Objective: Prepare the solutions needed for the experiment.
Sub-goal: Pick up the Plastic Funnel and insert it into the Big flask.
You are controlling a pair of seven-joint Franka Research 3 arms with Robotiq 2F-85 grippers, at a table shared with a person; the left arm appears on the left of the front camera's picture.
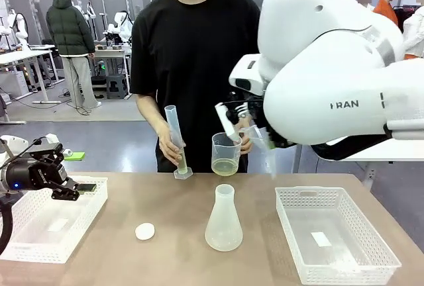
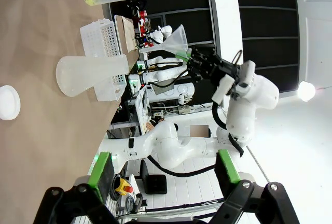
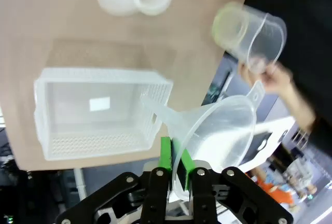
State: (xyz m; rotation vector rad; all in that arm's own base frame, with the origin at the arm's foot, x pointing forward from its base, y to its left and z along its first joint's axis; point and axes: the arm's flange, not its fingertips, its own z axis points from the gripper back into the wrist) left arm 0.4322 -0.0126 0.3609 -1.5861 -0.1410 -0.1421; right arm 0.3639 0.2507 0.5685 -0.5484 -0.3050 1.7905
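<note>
Clear funnel (image 3: 223,130) held near the solution (image 1: 225,166)
Right claw (image 3: 176,163) clamped on the funnel; solution in a person's beaker (image 1: 226,145) just beside it. Left claw (image 1: 71,190) stands apart.

White glossy right arm (image 1: 318,67); black left pincer (image 2: 163,164), green pads (image 2: 101,169).
</note>
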